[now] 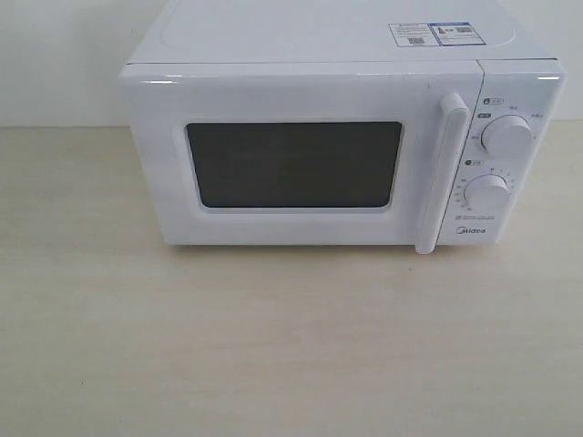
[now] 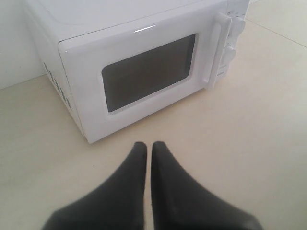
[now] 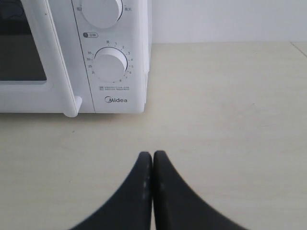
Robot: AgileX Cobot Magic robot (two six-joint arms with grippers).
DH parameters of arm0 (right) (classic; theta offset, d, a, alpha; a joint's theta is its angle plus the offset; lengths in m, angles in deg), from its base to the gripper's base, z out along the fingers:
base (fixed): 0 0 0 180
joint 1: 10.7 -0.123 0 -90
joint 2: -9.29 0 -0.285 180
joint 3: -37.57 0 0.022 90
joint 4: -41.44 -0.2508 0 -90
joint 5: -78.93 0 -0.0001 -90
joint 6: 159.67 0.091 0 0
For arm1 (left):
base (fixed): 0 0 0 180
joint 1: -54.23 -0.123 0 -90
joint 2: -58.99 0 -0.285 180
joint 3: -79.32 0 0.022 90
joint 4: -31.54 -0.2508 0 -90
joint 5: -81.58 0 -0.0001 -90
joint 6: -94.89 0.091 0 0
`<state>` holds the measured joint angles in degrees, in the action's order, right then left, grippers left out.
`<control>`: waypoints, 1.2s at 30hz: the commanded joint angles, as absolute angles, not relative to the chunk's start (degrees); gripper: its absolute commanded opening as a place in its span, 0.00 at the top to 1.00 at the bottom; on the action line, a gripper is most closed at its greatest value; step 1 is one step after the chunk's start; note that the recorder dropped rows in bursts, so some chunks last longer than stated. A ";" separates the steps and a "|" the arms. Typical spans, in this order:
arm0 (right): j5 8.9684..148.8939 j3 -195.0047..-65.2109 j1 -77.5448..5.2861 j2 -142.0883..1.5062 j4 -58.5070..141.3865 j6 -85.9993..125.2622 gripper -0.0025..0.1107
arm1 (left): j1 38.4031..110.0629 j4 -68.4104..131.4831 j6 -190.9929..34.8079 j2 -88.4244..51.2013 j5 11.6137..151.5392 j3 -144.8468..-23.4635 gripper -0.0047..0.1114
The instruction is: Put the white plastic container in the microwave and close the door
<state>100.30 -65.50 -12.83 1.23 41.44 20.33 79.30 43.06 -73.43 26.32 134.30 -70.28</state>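
Exterior view: microwave (image 1: 301,36) is sitting on bench (image 1: 273,346), long axis running side to side, door (image 1: 159,155) facing cam and looking shut, handle (image 1: 442,173) standing upright by the dials (image 1: 506,137). Container isn't showing anywhere; window (image 1: 293,164) is too dark to tell if it's inside.

Left wrist view: left fingers (image 2: 132,172) are pressing together, holding nothing, hovering over bench in front of door.

Right wrist view: right fingers (image 3: 139,182) are pinching shut too, empty, near dial side.

Risk, imo: if container's not inside, yanking the handle could drag the whole unit.
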 commanded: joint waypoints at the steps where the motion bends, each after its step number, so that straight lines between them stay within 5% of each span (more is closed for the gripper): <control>1: 99.57 -65.21 -12.44 1.51 42.04 20.33 0.98 | 79.50 42.89 -73.98 26.84 133.86 -70.06 0.92; 11: 99.57 -65.21 -12.44 1.51 42.04 20.33 0.98 | 79.00 43.05 -73.75 26.84 128.19 -68.78 0.92; 23: 99.57 -65.21 -12.44 1.51 42.04 20.33 0.98 | 62.42 47.15 -73.75 26.84 96.90 -46.98 0.92; 36: 99.57 -65.21 -12.44 1.51 42.04 20.33 0.98 | 52.60 47.59 -73.97 38.55 85.55 -26.65 0.92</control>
